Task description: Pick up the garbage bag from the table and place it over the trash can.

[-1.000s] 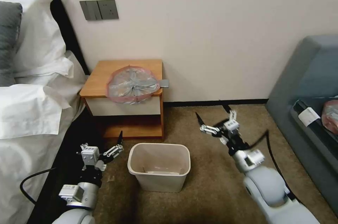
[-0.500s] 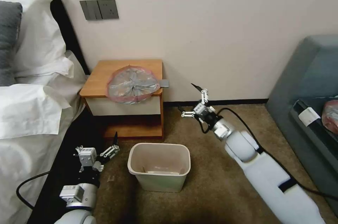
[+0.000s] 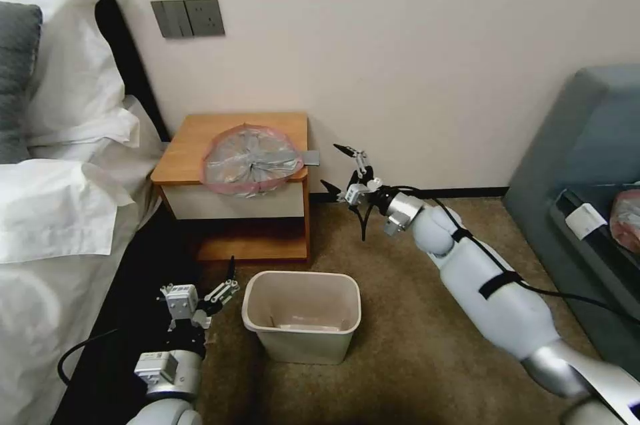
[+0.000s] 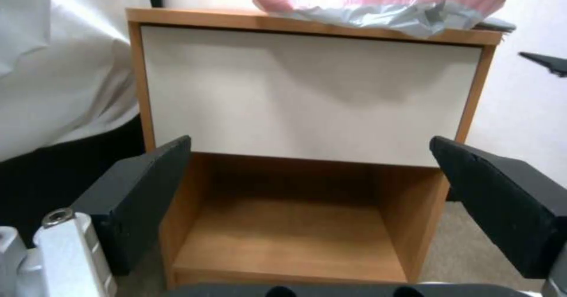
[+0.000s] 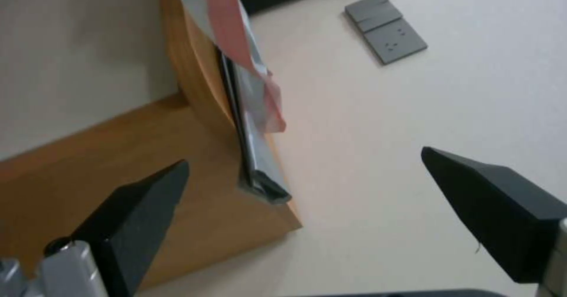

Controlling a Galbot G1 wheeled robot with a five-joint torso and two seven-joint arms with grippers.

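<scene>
The garbage bag [image 3: 250,161], grey crinkly plastic with a pinkish-red rim, lies bunched on the table [image 3: 190,141], hanging a little over the front edge. The beige trash can [image 3: 303,345] stands on the carpet in front of the table. My right gripper [image 3: 331,166] is open, just right of the table's right side at tabletop height. From the right wrist, the open gripper [image 5: 304,157] faces the table's corner and the bag [image 5: 236,35]. My left gripper [image 3: 200,286] is open low above the floor left of the can. In its wrist view it [image 4: 310,142] faces the table's drawer front [image 4: 307,93], with the bag [image 4: 384,0] above.
A flat grey object [image 3: 311,158] sticks out from under the bag past the table's right edge. A bed with white pillows [image 3: 60,198] lies close on the left. A grey sofa [image 3: 587,165] stands at the right. Open carpet [image 3: 400,318] lies right of the can.
My right arm has stretched forward and left, bringing its gripper beside the table's right side. The left gripper shifted slightly right, toward the can.
</scene>
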